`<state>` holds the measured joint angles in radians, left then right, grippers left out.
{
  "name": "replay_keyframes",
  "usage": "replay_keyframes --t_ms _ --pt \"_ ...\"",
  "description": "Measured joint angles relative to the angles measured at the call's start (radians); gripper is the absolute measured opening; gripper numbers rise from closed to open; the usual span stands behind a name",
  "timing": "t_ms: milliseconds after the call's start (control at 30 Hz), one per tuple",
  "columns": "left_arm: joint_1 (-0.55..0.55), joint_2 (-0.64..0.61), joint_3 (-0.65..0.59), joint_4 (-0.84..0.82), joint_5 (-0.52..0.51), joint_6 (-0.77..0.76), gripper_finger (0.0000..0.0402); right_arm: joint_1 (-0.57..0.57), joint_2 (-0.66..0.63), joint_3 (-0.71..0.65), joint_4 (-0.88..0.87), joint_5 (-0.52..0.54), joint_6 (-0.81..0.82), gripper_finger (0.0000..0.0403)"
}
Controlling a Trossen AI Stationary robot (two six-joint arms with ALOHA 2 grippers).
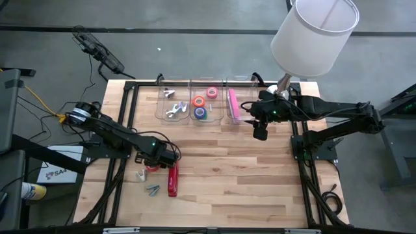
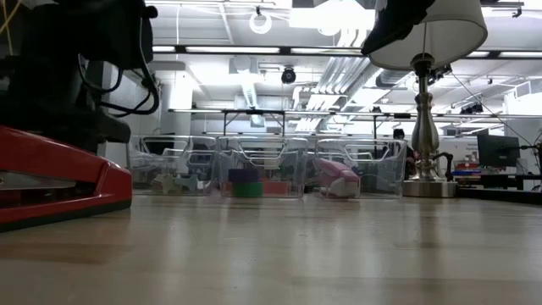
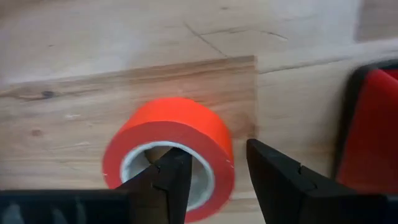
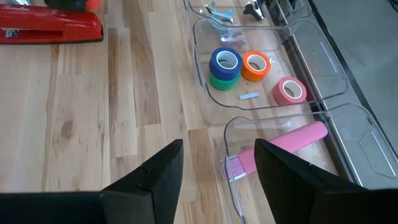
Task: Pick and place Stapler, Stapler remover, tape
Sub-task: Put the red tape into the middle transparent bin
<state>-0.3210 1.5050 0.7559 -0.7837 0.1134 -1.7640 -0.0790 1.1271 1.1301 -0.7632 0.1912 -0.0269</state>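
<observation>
Along the table's far edge, three clear bins point(image 1: 195, 116) already hold removers, tape rolls point(image 4: 239, 65) and a pink stapler point(image 4: 283, 144); left gripper point(image 3: 214, 174) straddles red tape point(image 3: 171, 149) with fingers open beside red stapler point(image 1: 173, 179), right gripper point(image 4: 217, 165) hangs open

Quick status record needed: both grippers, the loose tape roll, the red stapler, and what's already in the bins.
left gripper: open, fingers straddling the wall of the red tape roll, low over the table
right gripper: open, empty, hovering by the pink stapler's bin
red stapler: on the table beside the left gripper, not binned
middle bin: blue, green, orange and pink tape rolls
pink stapler: in its bin
loose metal claws: on the table near the red stapler
</observation>
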Motion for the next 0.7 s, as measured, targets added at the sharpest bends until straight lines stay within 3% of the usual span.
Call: replay_keyframes --t_ms 233,500,700 --pt "0.000 0.023 0.003 0.022 0.012 0.002 0.0138 0.000 0.000 0.000 -0.004 0.000 0.000 0.0188" --pt "0.000 0.023 0.003 0.038 0.028 0.007 0.0038 0.000 0.000 0.000 -0.007 0.000 0.000 0.0188" --pt "0.000 0.015 0.002 0.037 0.031 0.051 0.0037 0.000 0.000 0.000 -0.010 0.000 0.000 0.0188"
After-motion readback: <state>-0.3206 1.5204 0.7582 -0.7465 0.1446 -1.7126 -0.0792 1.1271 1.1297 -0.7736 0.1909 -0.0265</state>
